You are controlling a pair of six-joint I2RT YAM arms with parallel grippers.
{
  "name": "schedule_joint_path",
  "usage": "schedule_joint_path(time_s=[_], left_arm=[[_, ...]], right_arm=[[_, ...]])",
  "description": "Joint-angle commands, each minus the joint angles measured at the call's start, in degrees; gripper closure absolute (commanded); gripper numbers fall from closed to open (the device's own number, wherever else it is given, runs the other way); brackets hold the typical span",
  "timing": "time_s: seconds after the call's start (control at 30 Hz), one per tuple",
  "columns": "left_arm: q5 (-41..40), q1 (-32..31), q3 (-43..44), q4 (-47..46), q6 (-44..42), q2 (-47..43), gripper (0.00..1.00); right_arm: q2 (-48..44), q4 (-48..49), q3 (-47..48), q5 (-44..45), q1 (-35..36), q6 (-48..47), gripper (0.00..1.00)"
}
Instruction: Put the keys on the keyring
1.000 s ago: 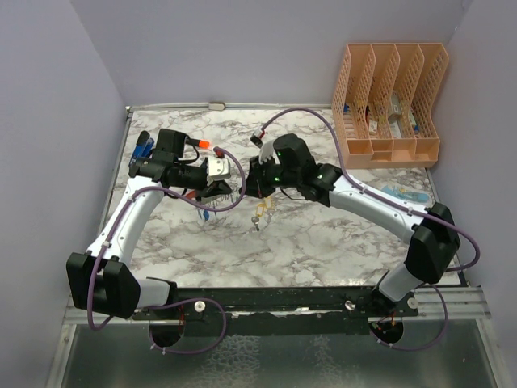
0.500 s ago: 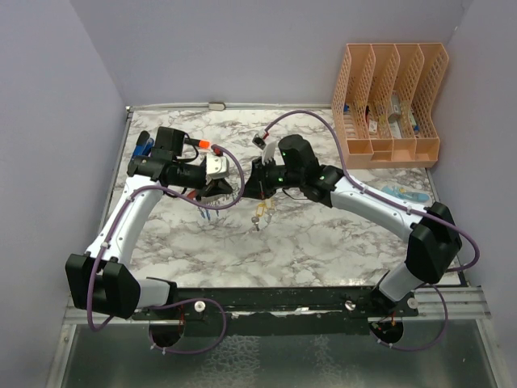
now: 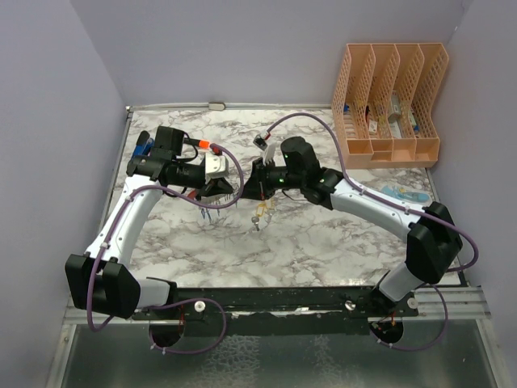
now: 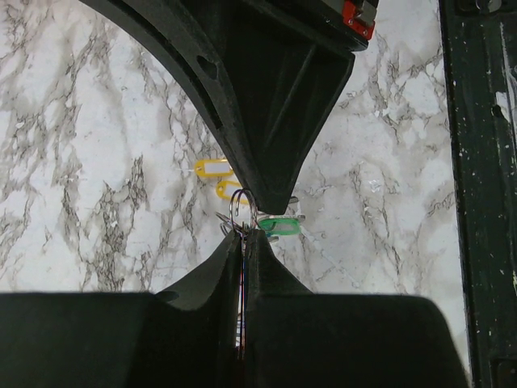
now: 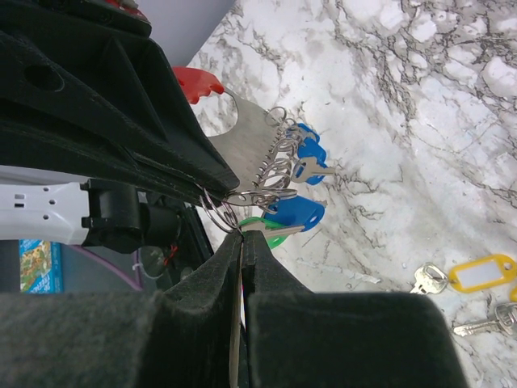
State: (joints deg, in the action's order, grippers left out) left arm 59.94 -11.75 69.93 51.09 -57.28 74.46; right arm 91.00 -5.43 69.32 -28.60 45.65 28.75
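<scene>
Two bits of print in view, the white insert in the yellow tag (image 5: 483, 273) and the colourful card (image 3: 408, 196) by your left arm, both too small to read. Your keyring (image 5: 246, 137) is a flat silver-grey plate with a red end, and blue-capped keys (image 5: 305, 153) hang off it on wire loops. It's up off the marble table (image 3: 323, 242), mid-table between the claws. Your left gripper (image 4: 244, 236) is clamped tight on its edge. Your right gripper (image 5: 242, 237) is pinched fully closed on a thin wire ring (image 5: 216, 212) beside a green key (image 5: 265, 228). Loose keys (image 3: 260, 215) lie on the marble just below. The orange file rack (image 3: 388, 97) sits back right, well apart.
</scene>
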Motion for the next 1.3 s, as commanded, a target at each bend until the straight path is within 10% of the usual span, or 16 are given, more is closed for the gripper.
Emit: schedule_joint_path(time_s=[0.0,0.27,0.57,1.27], left_arm=[[6.33,-0.25,2.38,-0.99,-0.62,-1.07,1.00],[6.80,-0.21,2.27,-0.89,-1.14,-0.79,1.00],[6.89,-0.25,2.19,-1.17,-1.35,-0.76,1.00],[9.50,-0.30,0.55,-0.25,-2.10,-0.63,1.00]], right_arm=[[0.01,3.94,-1.69,-3.43,0.14,1.91,0.99],[-0.67,4.85,-2.05,-2.16,0.14,2.01,0.97],[-5.61,-5.30,-1.00,2.41,0.14,-4.51,0.68],[-8.44,0.09,0.75,-3.39,-0.12,-19.86,0.71]])
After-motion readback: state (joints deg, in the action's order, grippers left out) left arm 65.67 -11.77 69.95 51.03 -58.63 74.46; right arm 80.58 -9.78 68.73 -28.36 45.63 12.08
